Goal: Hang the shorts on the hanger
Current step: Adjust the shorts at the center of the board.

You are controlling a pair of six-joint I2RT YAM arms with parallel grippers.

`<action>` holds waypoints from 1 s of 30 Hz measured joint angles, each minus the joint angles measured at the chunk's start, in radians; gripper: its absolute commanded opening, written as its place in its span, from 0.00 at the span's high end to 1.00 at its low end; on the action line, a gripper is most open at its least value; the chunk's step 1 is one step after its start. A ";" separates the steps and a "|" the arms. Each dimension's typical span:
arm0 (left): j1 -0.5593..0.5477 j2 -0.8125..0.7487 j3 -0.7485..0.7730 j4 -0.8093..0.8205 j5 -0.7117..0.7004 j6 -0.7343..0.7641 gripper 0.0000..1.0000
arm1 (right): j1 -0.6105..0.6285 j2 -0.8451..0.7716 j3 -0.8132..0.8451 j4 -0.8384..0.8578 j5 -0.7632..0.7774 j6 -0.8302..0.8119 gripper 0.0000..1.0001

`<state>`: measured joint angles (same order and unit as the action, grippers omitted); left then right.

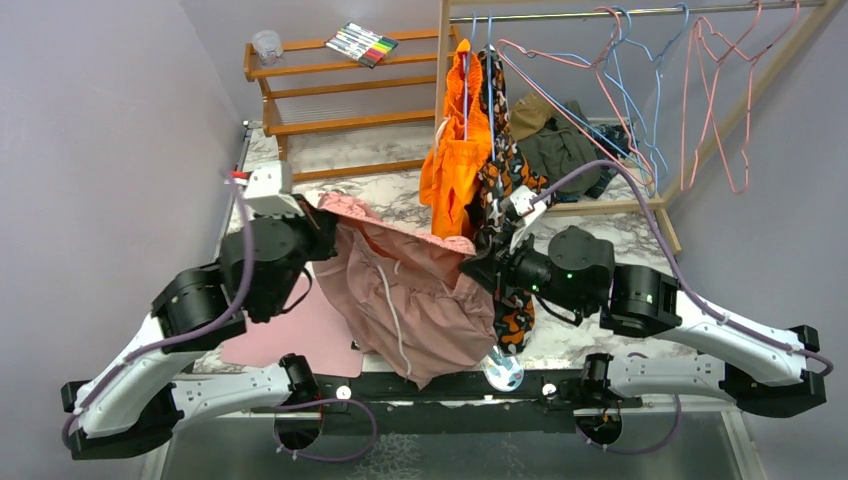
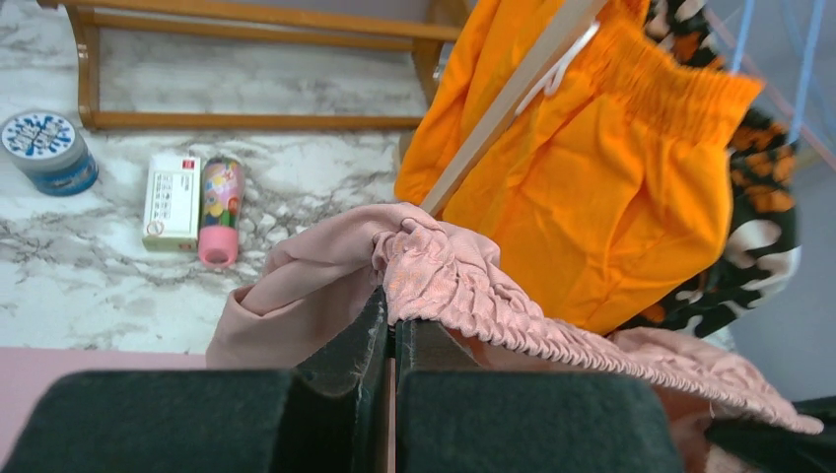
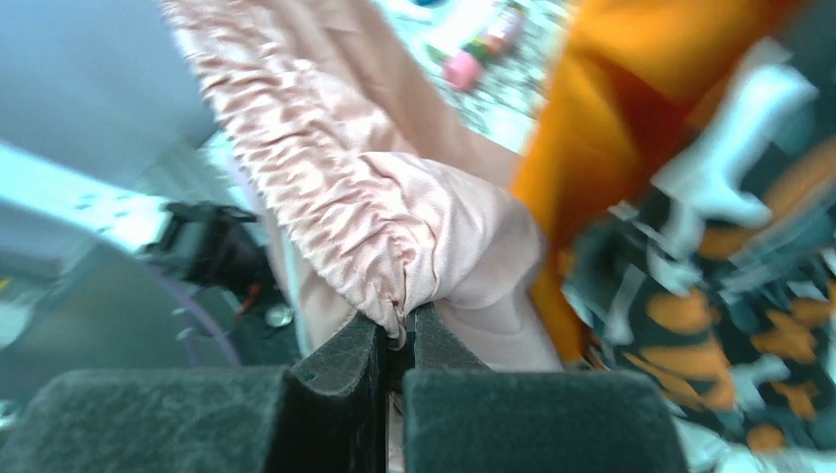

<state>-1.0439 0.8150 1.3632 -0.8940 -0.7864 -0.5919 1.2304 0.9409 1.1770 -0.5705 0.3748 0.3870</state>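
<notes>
Above the table (image 1: 395, 205), near its front edge, the pink shorts (image 1: 410, 300) hang stretched betw. the two arms, waistband up and legs drooping toward the bases. The left gripper (image 2: 389, 313) is clenched on one end of the gathered waistband. The right gripper (image 3: 394, 330) is clenched on the other end, just beside the orange garment (image 1: 450, 170) & the camouflage one (image 1: 505, 190). The pink hanger (image 1: 686, 120) seems to hang on the rail (image 1: 560, 12), well apart from the shorts.
</notes>
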 measured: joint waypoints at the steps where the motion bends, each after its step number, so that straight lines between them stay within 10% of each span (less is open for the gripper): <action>1: 0.000 -0.004 0.027 -0.001 -0.006 0.012 1.00 | 0.000 0.003 0.013 0.026 -0.046 -0.026 0.99; 14: -0.001 -0.175 -0.097 0.030 -0.027 0.011 1.00 | -0.009 0.139 -0.080 0.290 -0.542 -0.151 0.99; 23: -0.001 -0.126 -0.343 0.051 0.064 -0.086 1.00 | -0.029 0.030 -0.341 0.257 -0.381 -0.066 0.90; 30: 0.000 -0.039 -0.409 0.140 0.106 -0.130 1.00 | -0.030 -0.082 -0.351 0.148 -0.200 0.038 0.56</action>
<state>-1.0443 0.7761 0.9546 -0.7544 -0.6807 -0.7216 1.2003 0.8593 0.8261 -0.4221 0.1753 0.4252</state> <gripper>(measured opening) 0.021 0.341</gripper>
